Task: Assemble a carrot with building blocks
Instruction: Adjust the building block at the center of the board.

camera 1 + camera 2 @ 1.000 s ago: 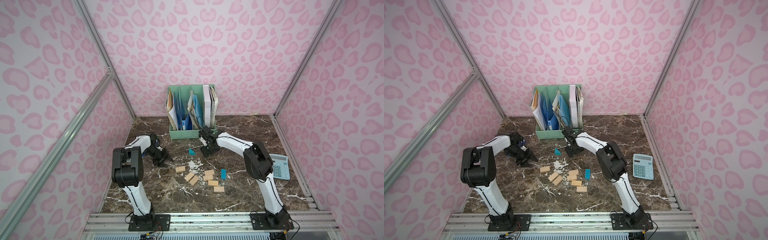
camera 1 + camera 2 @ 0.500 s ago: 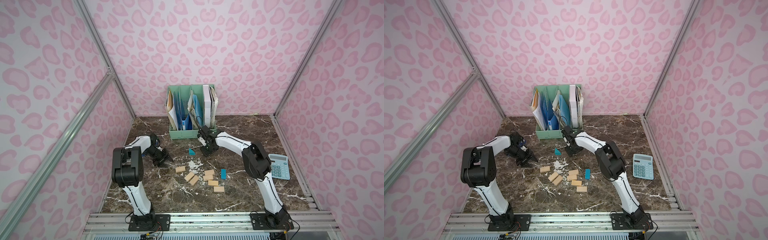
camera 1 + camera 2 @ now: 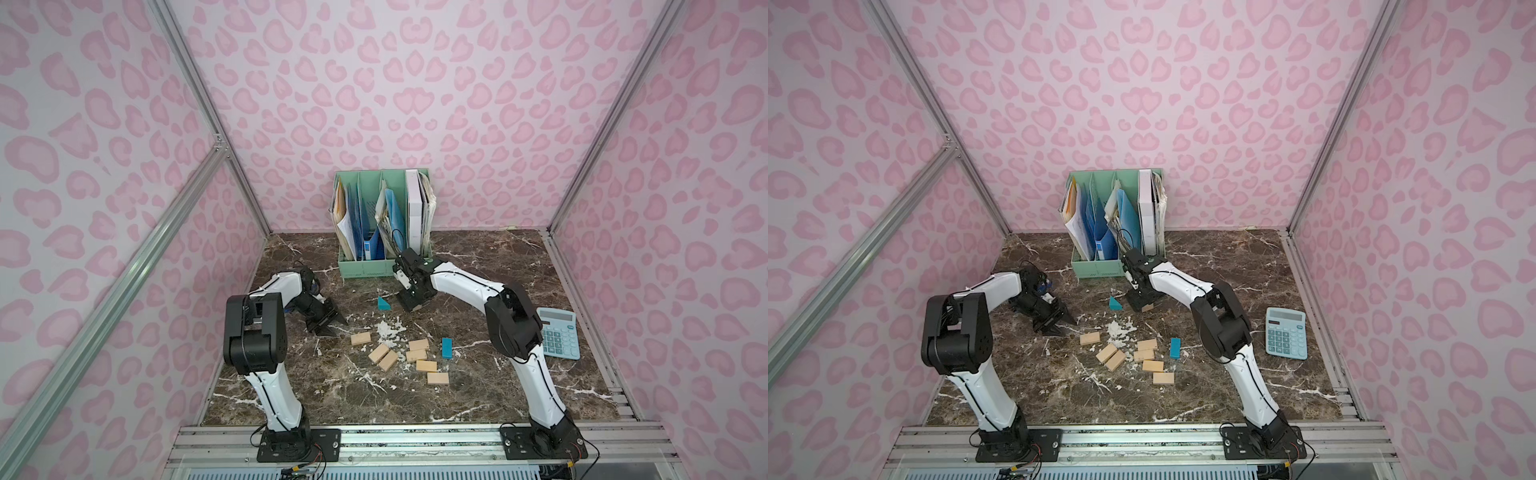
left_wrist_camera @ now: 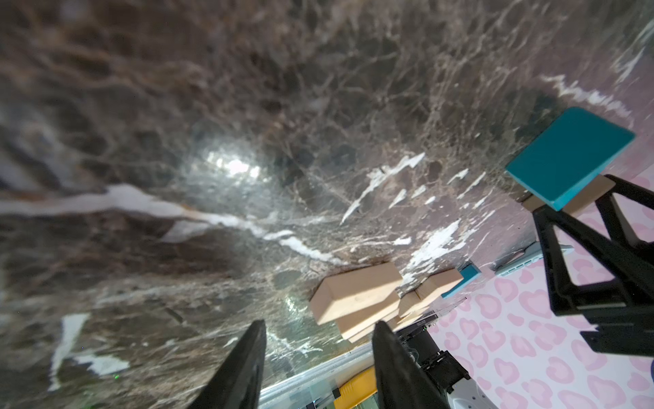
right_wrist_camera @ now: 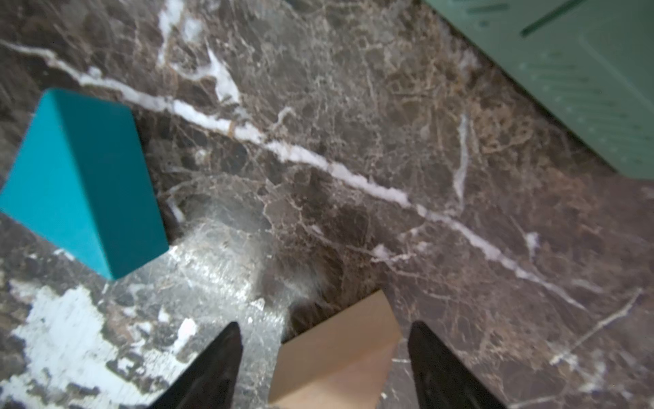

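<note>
1. Your right gripper (image 5: 325, 325) stands spread around the tan triangle (image 5: 336, 361) with a gap on each side, so it has let go. The triangle sits on the table (image 3: 478, 257) just in front of the file holder (image 3: 382, 266).
2. You'll see the teal triangle (image 3: 383, 304) near it, not touching.
3. Toward the robot's base, seven tan blocks (image 3: 418, 344) and the teal block (image 3: 446, 348) lie loose in mid-table. Some touch, but none are lined up into any figure. White crumbs (image 3: 390, 328) lie among them.
4. Against a second ago, every loose block lies where it did, and both arms have barely shifted.
5. Your left gripper (image 3: 330, 325) sits low at the table's left, fingers apart, holding nothing.
6. A calculator (image 3: 557, 332) lies at the right edge.
</note>
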Robot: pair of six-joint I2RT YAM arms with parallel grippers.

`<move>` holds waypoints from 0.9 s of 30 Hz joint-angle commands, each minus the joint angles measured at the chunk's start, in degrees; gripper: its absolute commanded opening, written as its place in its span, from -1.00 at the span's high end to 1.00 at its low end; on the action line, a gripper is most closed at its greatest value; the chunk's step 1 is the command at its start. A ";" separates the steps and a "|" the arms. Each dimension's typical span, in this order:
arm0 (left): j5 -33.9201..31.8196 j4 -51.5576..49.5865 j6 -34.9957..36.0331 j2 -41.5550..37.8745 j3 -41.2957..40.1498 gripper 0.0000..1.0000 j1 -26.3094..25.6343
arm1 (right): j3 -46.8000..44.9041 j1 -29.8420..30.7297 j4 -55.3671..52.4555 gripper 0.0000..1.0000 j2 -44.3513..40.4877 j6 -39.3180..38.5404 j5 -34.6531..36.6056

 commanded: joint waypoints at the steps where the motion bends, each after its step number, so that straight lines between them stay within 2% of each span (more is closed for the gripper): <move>1: 0.49 -0.22 0.36 -0.17 -0.44 -0.01 0.06 | -3.05 0.21 3.31 -0.84 -3.42 -1.65 -2.10; 4: 0.58 -0.08 0.41 -0.25 -0.76 -0.01 0.05 | -7.03 -0.23 4.66 -0.83 -5.83 -3.37 -3.66; 8: 0.58 -0.10 0.59 -0.16 -0.76 -0.01 0.03 | -10.79 -0.66 4.73 -0.71 -7.48 -5.70 -2.83; 11: 0.75 -0.13 0.65 0.15 -0.49 -0.01 0.04 | -12.96 -1.29 5.19 -0.55 -8.42 -6.78 -1.83; 14: 0.75 -0.14 0.76 0.33 -0.24 -0.01 0.03 | -14.45 -2.12 6.27 -0.52 -9.44 -7.26 -1.89; 17: 0.76 -0.26 0.85 0.58 -0.07 -0.01 0.03 | -14.42 -2.36 7.13 -0.35 -9.10 -8.03 -2.00; 27: 0.76 -1.09 1.36 1.21 1.08 -0.01 0.04 | -8.08 -2.74 5.16 -0.19 -3.22 -11.22 -1.91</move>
